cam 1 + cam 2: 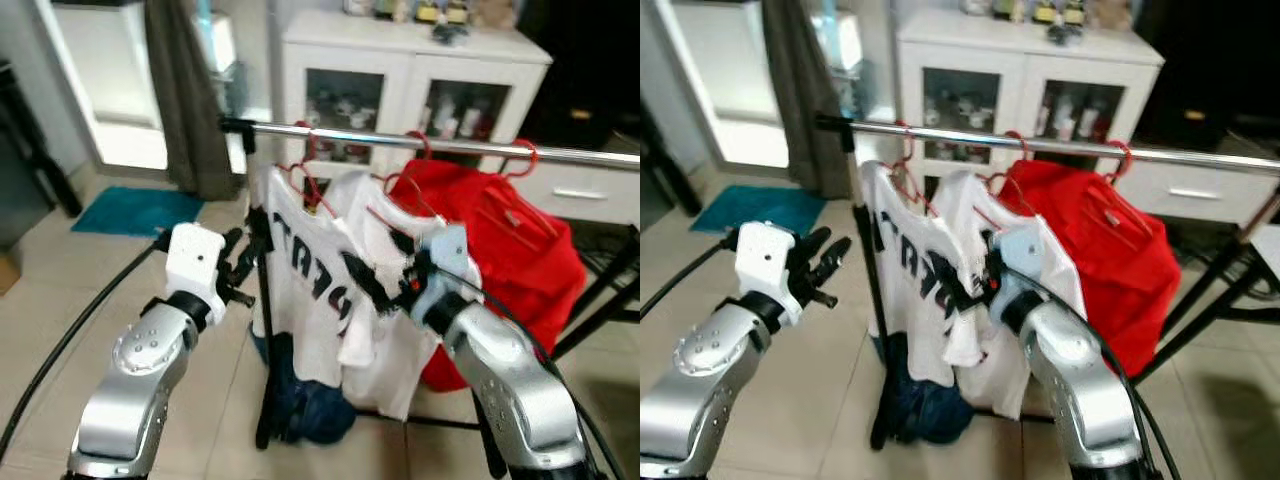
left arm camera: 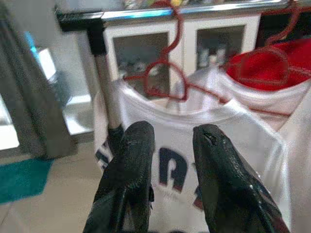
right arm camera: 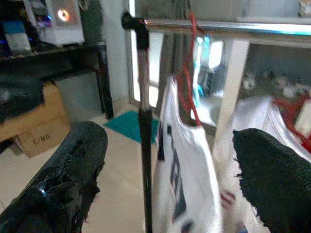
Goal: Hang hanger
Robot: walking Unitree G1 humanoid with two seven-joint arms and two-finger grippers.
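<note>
Left gripper (image 1: 238,262): hovering centre-left, fingers slightly parted, empty
Right gripper (image 3: 170,170): spreading wide beside white shirt (image 1: 305,290)
Risk: snagging fabric, unhooking red hanger (image 1: 310,170) from rail (image 1: 420,143)

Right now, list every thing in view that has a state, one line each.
Rail: level, carrying three red hangers.
White printed shirt: hanging on a red hanger, nearest the rail's end.
Second white shirt: hanging, beside the first.
Red garment: hanging on the rail.
Dark clothes: heaped on the floor under the rail.
Cabinet: glass doors closed.
Left gripper: fingers slightly apart, holding nothing.
Right gripper: fingers wide open, holding nothing.
</note>
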